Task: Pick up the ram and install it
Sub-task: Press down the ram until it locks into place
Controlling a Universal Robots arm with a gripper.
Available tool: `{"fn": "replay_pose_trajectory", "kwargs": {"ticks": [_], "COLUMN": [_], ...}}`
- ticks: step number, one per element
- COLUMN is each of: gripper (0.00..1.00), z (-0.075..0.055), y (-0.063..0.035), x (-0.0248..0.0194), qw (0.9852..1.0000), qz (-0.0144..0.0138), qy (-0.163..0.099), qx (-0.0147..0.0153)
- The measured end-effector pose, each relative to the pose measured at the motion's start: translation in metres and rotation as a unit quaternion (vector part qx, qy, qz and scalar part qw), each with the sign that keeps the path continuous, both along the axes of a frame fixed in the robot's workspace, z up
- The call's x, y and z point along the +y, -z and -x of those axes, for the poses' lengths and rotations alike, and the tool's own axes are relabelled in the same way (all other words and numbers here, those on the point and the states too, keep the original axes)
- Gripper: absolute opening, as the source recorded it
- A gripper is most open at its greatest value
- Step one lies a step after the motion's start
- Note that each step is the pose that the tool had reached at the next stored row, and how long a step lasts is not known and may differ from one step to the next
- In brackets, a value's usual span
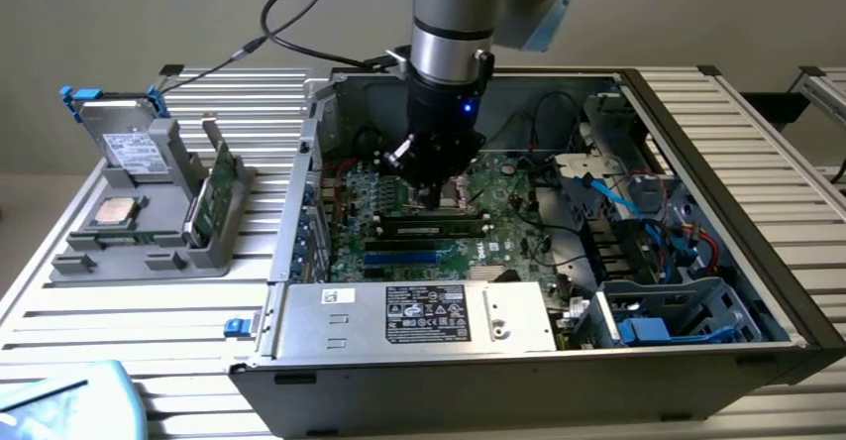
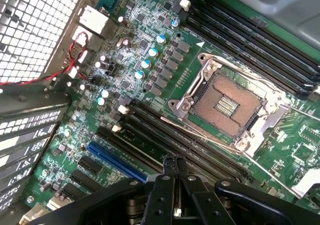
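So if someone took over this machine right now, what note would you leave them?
Gripper: shut, holding nothing, low over the motherboard.
Ram: standing in a black slot on the motherboard, right beside the gripper.
Done: the ram is off the holder and in its slot.
Left: I cannot tell whether it is pressed fully home, so check that.

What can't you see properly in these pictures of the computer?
- Exterior view: the slot shows too small, so the ram can't be judged fully seated.
- Wrist view: the gripper hides the slots under it.
- Exterior view: the label print is too small to read.
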State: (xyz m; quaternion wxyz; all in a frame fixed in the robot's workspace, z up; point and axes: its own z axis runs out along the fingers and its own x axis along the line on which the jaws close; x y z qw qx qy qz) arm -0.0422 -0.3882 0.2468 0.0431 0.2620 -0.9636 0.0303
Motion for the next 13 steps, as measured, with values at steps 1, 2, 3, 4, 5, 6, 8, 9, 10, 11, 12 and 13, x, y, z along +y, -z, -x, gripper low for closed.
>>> {"fn": "replay_pose_trajectory", "kwargs": {"ticks": [1, 2, 3, 4, 5, 6, 8, 9, 10, 11, 12, 13], "gripper": [0.11, 0.11, 0.11, 0.11, 0.11, 0.11, 0.11, 0.11, 0.11, 0.11, 0.11, 0.11], "z": [0.000, 0.000, 0.000, 0.000, 0.000, 0.000, 0.000, 0.000, 0.000, 0.000, 0.000, 0.000], "y": [-0.0016, -0.0034, -0.0051, -0.0070, -0.0090, -0.0105, -0.0119, -0.0123, -0.0125, -0.0126, -0.0126, -0.0126], "x": [0.0000, 0.0000, 0.0000, 0.0000, 0.0000, 0.0000, -0.0004, -0.0008, -0.0012, -0.0017, -0.0023, -0.0028], "qw": [1.0000, 1.0000, 0.9999, 0.9999, 0.9998, 0.9998, 0.9997, 0.9996, 0.9996, 0.9996, 0.9995, 0.9995], "qz": [0.0000, 0.0000, 0.0001, 0.0001, 0.0000, 0.0000, 0.0000, 0.0000, 0.0000, 0.0001, 0.0000, 0.0000], "qy": [0.004, 0.008, 0.012, 0.015, 0.018, 0.021, 0.025, 0.027, 0.028, 0.030, 0.031, 0.033], "qx": [-0.0005, -0.0009, -0.0011, -0.0012, -0.0012, -0.0013, -0.0012, -0.0012, -0.0012, -0.0012, -0.0012, -0.0013]}}
